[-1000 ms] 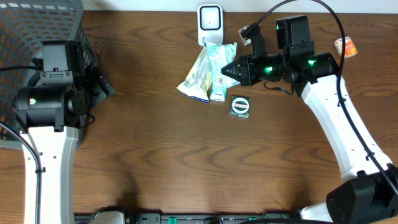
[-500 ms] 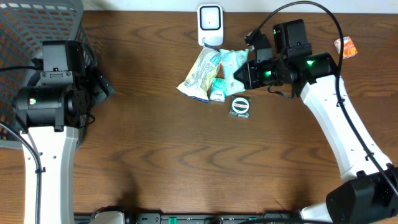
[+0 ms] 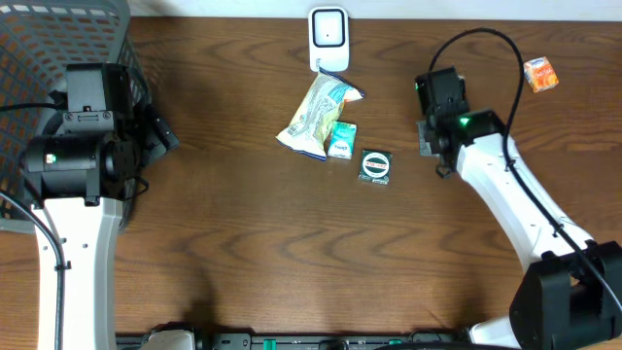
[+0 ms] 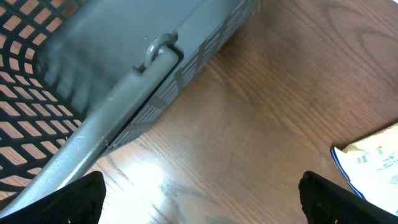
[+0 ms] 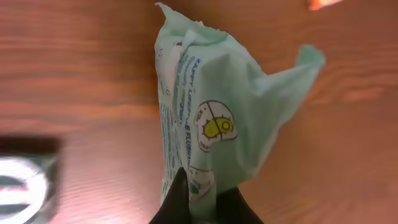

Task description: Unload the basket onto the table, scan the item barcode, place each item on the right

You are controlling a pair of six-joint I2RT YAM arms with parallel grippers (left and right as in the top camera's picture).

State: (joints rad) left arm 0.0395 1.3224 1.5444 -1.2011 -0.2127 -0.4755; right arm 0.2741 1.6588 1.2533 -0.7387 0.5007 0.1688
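Surface: dark brown wood-grain bench (image 3: 243, 243), glare patch beside grey mesh plastic basket (image 4: 124, 93). Spread wide and empty, far left of white box scanner (image 3: 328, 37): left fingers (image 4: 74, 199). Clamped on pale green plastic packet (image 5: 211, 124), over bench right of scanner: right fingers (image 5: 177, 202).

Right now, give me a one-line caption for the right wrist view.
Right end effector shut on a pale green packet over the wooden table.

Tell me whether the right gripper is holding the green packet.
Yes, the right gripper pinches the green packet at its lower edge.
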